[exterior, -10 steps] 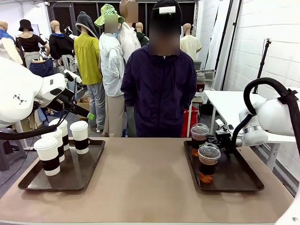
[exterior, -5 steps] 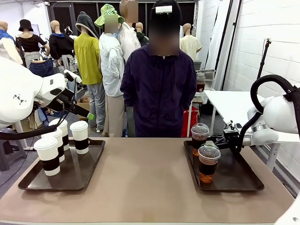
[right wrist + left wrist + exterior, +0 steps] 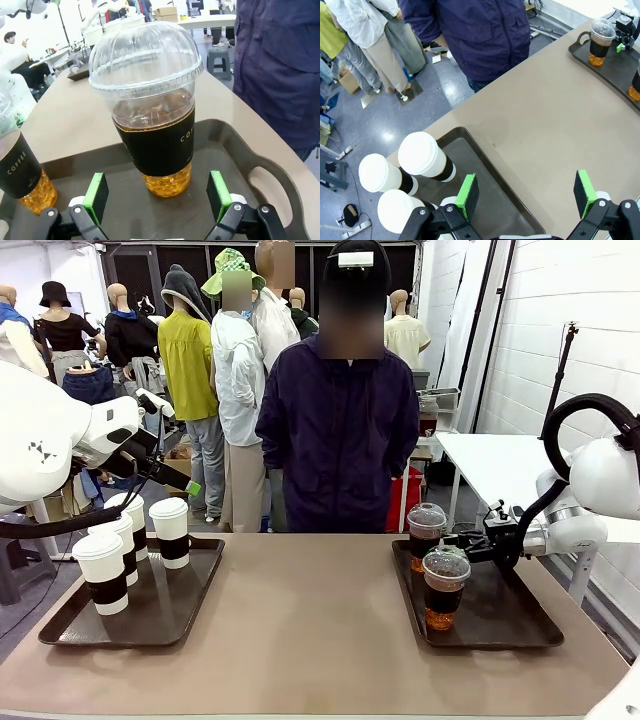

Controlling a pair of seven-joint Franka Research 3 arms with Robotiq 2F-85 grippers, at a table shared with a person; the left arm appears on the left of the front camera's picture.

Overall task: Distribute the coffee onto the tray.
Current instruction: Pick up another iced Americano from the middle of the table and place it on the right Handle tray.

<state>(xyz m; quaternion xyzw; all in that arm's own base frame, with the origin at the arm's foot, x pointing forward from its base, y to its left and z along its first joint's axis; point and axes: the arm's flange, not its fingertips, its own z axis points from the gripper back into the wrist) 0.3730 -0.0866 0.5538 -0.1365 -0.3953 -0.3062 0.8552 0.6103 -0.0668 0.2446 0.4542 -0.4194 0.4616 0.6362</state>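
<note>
Coffee stock, L to R across your table

1. Left tray [image 3: 60,628]: dark brown, near L edge of table [image 3: 310,620]. Holds four paper cups [image 3: 170,532] w/ white lids and dark sleeves, all upright, bunched toward its far-left part. Wrist view shows three of them close together [image 3: 424,159].

2. Left gripper [image 3: 525,194]: your L arm is raised over the left tray, above the paper cups. Fingers spread wide, green pads [image 3: 467,195] apart, nothing between them. Below it: tray corner and bare tabletop.

3. Person [image 3: 340,430]: dark navy jacket, standing at far side, middle.

4. Right tray [image 3: 520,625]: dark brown, R side of table. Two clear dome-lid cups of brown drink w/ dark sleeves, both upright: far cup [image 3: 426,535] at the tray's back-left corner, near cup [image 3: 445,588] just in front of it.

5. Right gripper [image 3: 468,540]: low over the right tray, pointing L at the far cup [image 3: 150,110]. Fingers wide apart, one each side of the cup's base line, not touching it. Near cup [image 3: 17,160] sits at the wrist view's L edge.
</note>
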